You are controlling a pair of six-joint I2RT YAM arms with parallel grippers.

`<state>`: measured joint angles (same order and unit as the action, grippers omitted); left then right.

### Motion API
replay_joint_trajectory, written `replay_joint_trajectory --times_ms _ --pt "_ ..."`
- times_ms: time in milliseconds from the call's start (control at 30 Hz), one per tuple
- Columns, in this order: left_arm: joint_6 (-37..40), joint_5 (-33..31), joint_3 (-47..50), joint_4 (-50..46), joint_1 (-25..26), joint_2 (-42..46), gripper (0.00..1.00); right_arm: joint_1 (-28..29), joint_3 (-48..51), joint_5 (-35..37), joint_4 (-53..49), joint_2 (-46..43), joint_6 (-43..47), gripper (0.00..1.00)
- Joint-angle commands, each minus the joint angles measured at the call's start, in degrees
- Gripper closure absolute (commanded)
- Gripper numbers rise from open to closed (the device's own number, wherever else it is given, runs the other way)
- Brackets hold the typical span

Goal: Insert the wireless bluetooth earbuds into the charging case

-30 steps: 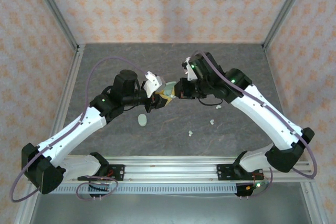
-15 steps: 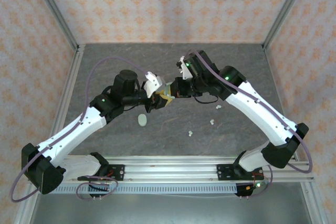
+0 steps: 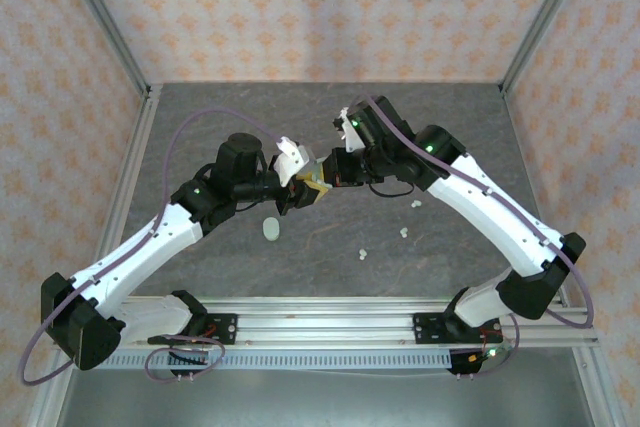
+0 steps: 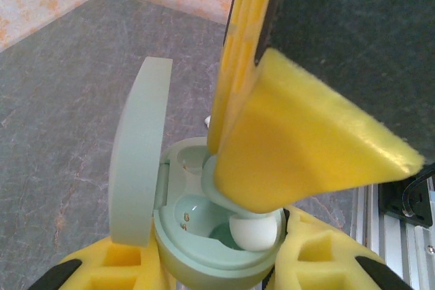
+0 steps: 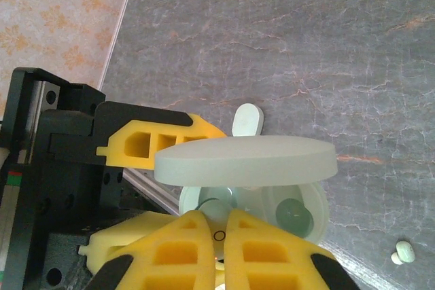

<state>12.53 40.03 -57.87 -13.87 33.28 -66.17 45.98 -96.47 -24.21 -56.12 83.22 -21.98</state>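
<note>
Left jaws: clenched on the charging case, squeezing its lower shell from both sides, near the desk's centre. The lid stands hinged open at 9 o'clock of the wells in the left wrist view.

Right jaws: closed tight together, their foam pads pointing tip-down into the open case. One earbud sits under the tips in the well at 5 o'clock. The other well looks empty. You cannot tell whether the bud is pinched or only pressed.

Elsewhere: a second case, shut, lies on the desk at 7 o'clock of the held one. Three loose earbuds lie scattered between 3 and 5 o'clock.

Risks, as judged:
- The bud may sit cocked in its well. It is a smooth, rounded pebble and the pads are soft, so an off-axis push would tip it rather than seat it.
- It may cling to the foam and lift out when you withdraw.
- The shell is smooth oval plastic. A hard downward push could twist it or slide it through the left jaws.
- The pads work close to the lid, so a sideways nudge could strain the hinge or flip the lid shut.

Materials: the case is pale green matte plastic with glossier wells. The bud is whitish and slick. The pads are yellow foam with moulded cut-outs. The desk is grey and stone-veined.
</note>
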Motion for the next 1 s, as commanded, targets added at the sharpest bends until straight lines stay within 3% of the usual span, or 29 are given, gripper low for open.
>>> replay_joint_trajectory --times_ms 0,367,600,967 --pt "0.30 0.76 -2.16 1.61 0.16 0.52 0.87 0.52 -2.01 1.74 -1.48 0.93 1.78 0.91" --pt "0.34 0.66 -2.25 1.60 0.33 0.26 0.87 0.52 -3.21 2.89 -2.97 1.65 2.93 0.90" --pt "0.61 0.48 -2.59 1.29 0.45 0.08 0.87 0.54 -3.46 -1.08 -1.54 1.95 2.51 0.76" --pt "0.57 0.59 -3.04 1.37 0.48 -0.77 0.87 0.56 -3.66 -0.76 0.31 0.15 1.08 0.65"
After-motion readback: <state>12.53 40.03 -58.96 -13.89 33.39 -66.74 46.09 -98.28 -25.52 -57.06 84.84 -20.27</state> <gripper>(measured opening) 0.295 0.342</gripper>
